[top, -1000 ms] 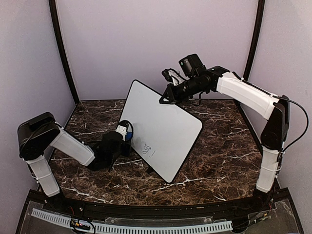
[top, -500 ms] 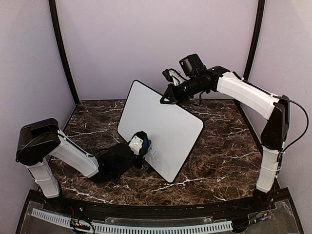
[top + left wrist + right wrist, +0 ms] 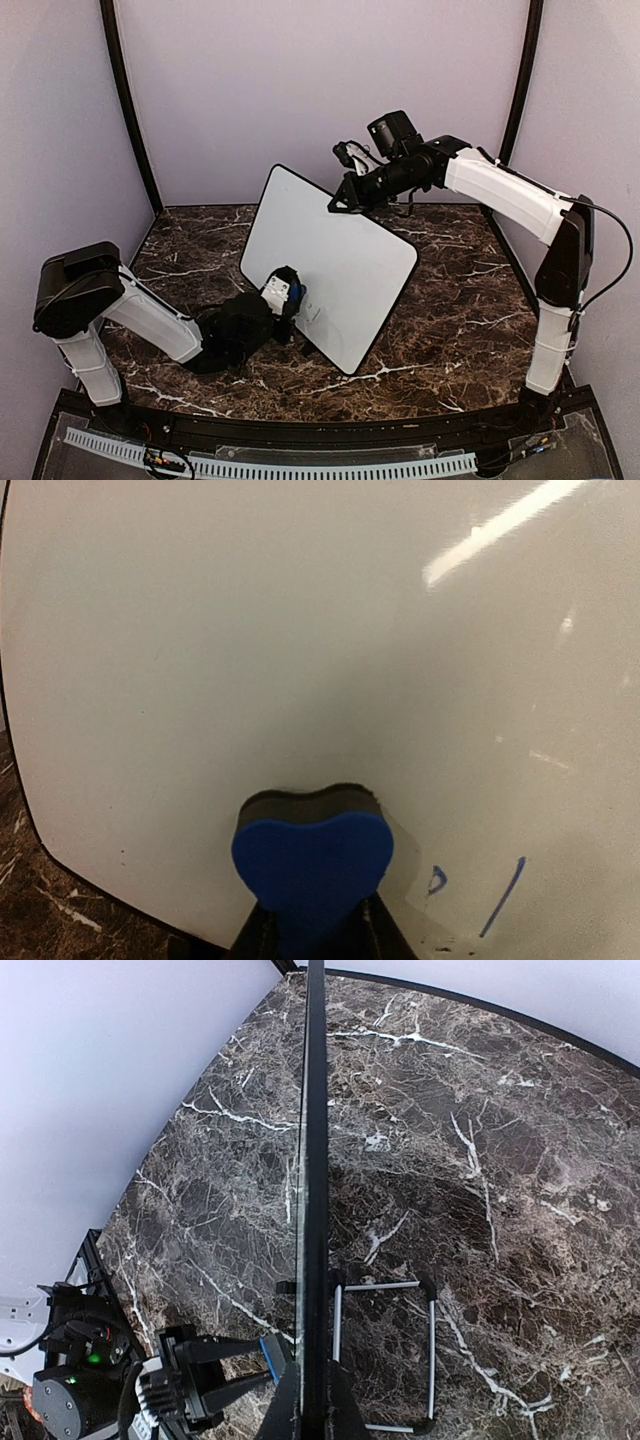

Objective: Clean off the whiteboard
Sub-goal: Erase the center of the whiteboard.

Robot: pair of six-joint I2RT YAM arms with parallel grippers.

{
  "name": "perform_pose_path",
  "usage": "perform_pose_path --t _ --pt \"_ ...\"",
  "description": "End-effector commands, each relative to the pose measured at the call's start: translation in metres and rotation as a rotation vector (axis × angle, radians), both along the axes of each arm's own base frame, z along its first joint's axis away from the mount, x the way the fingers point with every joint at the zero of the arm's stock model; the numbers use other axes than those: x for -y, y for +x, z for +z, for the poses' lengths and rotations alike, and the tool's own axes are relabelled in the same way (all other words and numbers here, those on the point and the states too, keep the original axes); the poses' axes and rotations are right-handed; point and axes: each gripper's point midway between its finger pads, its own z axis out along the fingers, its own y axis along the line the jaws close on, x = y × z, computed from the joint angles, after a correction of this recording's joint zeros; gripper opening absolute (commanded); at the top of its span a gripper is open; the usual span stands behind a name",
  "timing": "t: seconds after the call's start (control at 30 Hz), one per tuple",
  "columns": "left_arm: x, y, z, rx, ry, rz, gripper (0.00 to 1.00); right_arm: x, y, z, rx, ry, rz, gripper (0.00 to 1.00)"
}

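Top view: board (image 3: 330,270) stands tilted mid-table, face turned to the L side, one corner down at the marble table (image 3: 450,310). R gripper (image 3: 340,203) is up on the board's top edge. Its fingers are clenched on the rim, one on each face. From the R wrist cam the board shows edge-on as a thin black line (image 3: 316,1160) running straight away from the lens, w/ the two fingers flanking it at the btm of the frame.

L arm lies low across the table and reaches in from the L. L gripper (image 3: 290,295) is right at the board's lower L area, clamped on the eraser (image 3: 298,296). L wrist cam is close in: blue eraser (image 3: 312,865) pinched btw the two fingers (image 3: 255,935), its top shaped like a heart. Its dark felt side is pressed flat to the white face.

Marks (image 3: 500,895): a few blue strokes just R of the eraser, near the board's btm edge, not under the felt. Rest of the face in that cam is plain white w/ a glare streak at upper R.

R wrist cam also shows a wire frame (image 3: 385,1355) on the table on the board's far side, just beside it. Can't tell if it's fixed to the board.
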Motion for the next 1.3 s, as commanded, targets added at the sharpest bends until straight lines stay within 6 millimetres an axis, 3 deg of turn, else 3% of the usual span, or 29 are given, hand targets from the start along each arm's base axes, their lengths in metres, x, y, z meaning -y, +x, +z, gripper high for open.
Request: perform_pose_path --t 0.0,0.17,0.47,0.93,1.1,1.27 --pt "-0.046 0.024 -0.033 -0.082 0.113 0.152 0.0 -0.02 -0.045 -0.03 -0.104 -0.039 0.153 0.0" --pt "-0.045 0.023 -0.036 -0.08 0.128 0.119 0.0 -0.02 -0.045 -0.03 -0.106 -0.038 0.155 0.0" --pt "0.005 -0.016 -0.031 -0.054 0.1 -0.162 0.0 -0.02 -0.044 -0.027 -0.1 -0.041 0.154 0.0" --pt "0.045 -0.045 -0.018 -0.06 0.045 -0.329 0.0 -0.021 -0.043 -0.025 -0.099 -0.039 0.155 0.0" --pt "0.04 -0.044 -0.019 -0.057 0.04 -0.306 0.0 -0.021 -0.043 -0.027 -0.103 -0.043 0.154 0.0" --pt "0.0 -0.013 -0.029 -0.041 0.118 -0.065 0.0 -0.021 -0.043 -0.027 -0.102 -0.041 0.154 0.0"
